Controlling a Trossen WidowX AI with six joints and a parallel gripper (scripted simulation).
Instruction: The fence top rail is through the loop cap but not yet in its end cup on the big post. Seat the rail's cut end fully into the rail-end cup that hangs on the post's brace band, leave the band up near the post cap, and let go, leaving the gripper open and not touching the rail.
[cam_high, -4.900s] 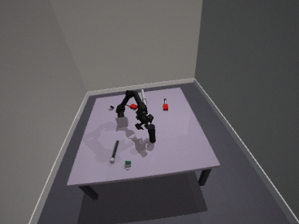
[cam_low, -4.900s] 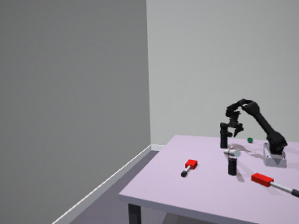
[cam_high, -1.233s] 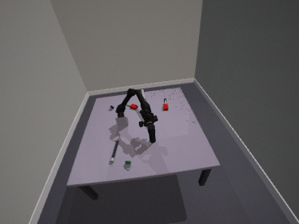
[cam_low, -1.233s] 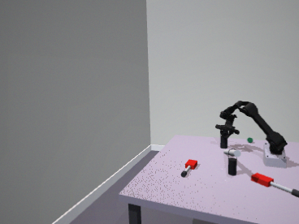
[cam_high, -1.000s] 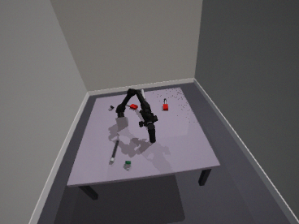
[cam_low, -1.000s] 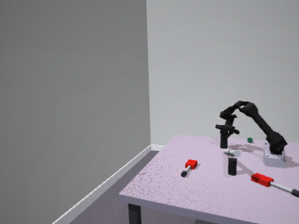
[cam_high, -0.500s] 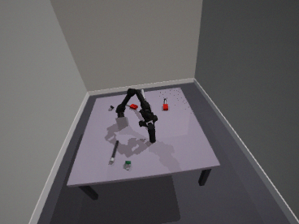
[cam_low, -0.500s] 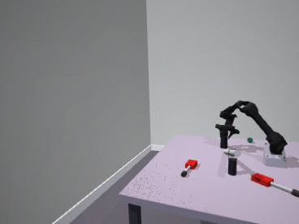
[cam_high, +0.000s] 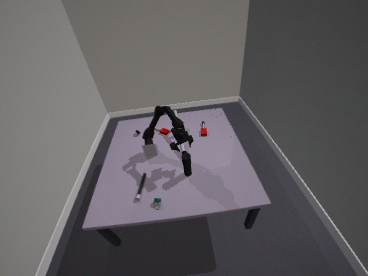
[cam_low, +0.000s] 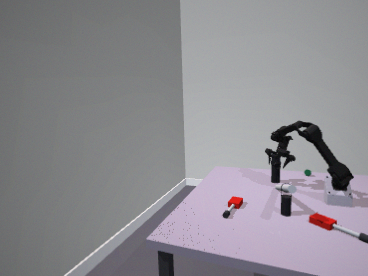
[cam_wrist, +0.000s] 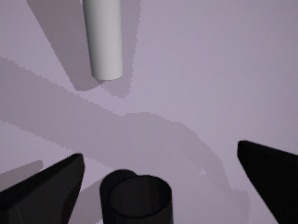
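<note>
My gripper is open and empty. Its two dark fingers stand wide on either side of a dark round post top, without touching it. This black post stands upright right below the gripper. The pale grey rail ends in a free cut end. In the wrist view that end is well apart from the post top. In the exterior view the rail sits on a second, shorter black post. I cannot make out the cup or the band.
The arm's base is on the table. On the table lie two red-headed tools, a black tool, a small green thing and a small dark piece.
</note>
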